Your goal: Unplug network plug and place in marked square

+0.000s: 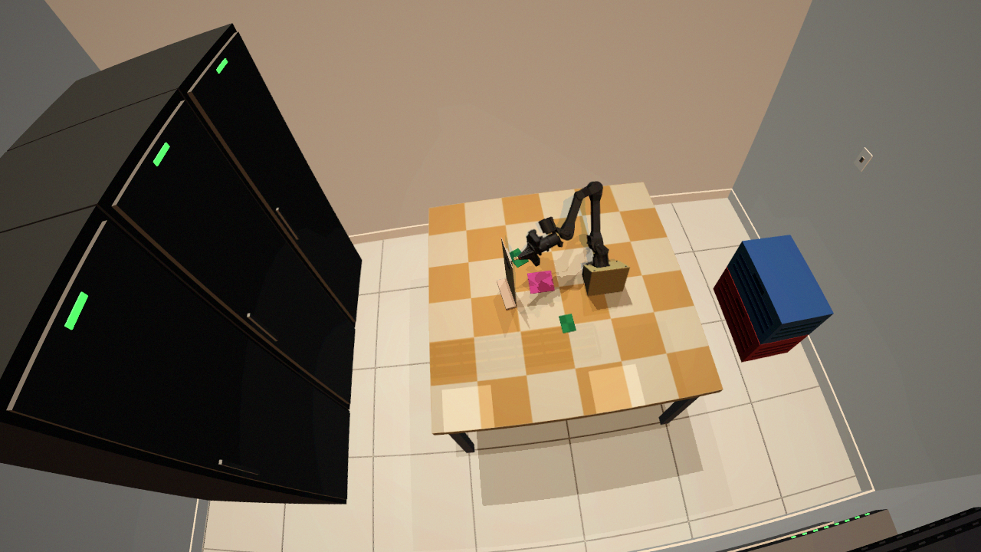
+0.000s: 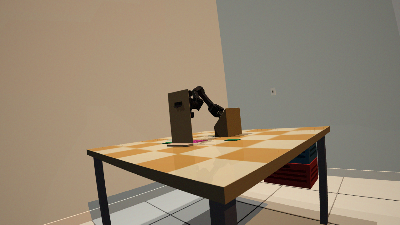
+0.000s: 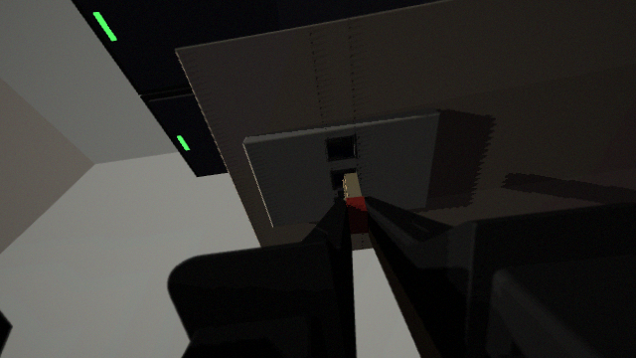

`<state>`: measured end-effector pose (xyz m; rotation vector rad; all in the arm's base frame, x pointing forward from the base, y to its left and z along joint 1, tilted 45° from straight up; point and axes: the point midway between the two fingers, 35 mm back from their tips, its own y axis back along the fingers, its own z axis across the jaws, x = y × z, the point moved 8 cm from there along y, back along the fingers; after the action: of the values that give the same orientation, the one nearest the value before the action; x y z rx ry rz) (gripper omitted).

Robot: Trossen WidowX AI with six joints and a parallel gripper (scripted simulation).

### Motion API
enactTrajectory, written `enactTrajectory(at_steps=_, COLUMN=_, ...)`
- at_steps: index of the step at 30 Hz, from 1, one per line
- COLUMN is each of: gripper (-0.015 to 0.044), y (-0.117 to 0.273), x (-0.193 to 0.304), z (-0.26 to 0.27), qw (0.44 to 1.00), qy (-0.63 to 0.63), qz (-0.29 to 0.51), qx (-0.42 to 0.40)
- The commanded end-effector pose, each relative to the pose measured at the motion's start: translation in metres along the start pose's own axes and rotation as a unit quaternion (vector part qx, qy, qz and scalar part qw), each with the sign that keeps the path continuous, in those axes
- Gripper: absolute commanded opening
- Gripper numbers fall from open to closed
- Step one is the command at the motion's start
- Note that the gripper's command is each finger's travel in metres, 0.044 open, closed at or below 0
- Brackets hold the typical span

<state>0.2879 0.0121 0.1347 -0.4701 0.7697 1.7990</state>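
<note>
- Gripping the network plug (image 3: 356, 196) between narrow-set black fingers, the gripper (image 3: 354, 209) sits at the centre of the wrist view, pointed at the upright panel (image 3: 397, 65).
- In that view the plug shows a pale beige front part with a red part behind it, the red part pinched between the two fingertips.
- The plug's beige front end lies at the mouth of the lower of two dark square sockets (image 3: 342, 147) in a grey faceplate (image 3: 298, 169) on the panel; how far it sits inside cannot be told.
- The thin tab on the plug cannot be made out.
- From the top view, the arm (image 1: 582, 212) reaches from its tan base block (image 1: 606, 277) at the centre right of the table (image 1: 480, 384) toward the panel (image 1: 508, 274) at the table's centre left, with the gripper (image 1: 526, 257) just beside the panel's face.
- A magenta square (image 1: 540, 281) lies on the table just below the gripper in the top frame, between the panel and the base block.
- A green patch (image 1: 566, 322) lies lower in the frame, well apart from the panel; another bit of green (image 1: 519, 257) shows right by the gripper and panel.
- In the exterior view the panel (image 2: 180, 117) stands upright on a flat foot at the middle of the frame, hiding the gripper tips; the arm (image 2: 208, 102) bends down behind it from the base block (image 2: 230, 121).
- Dark cabinets (image 1: 171, 274) with green lights fill the left of the top view; a blue and red crate (image 1: 775, 295) stands on the floor at the right.
</note>
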Motion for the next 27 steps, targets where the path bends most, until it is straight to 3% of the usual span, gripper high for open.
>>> enactTrajectory(at_steps=1, gripper=0.0, y=0.003, x=0.002, z=-0.002, qw=1.0, qy=0.0, qz=0.004, qx=0.003)
enactTrajectory(at_steps=27, gripper=0.0, y=0.013, x=0.0, z=-0.002, qw=1.0, qy=0.0, qz=0.004, qx=0.003)
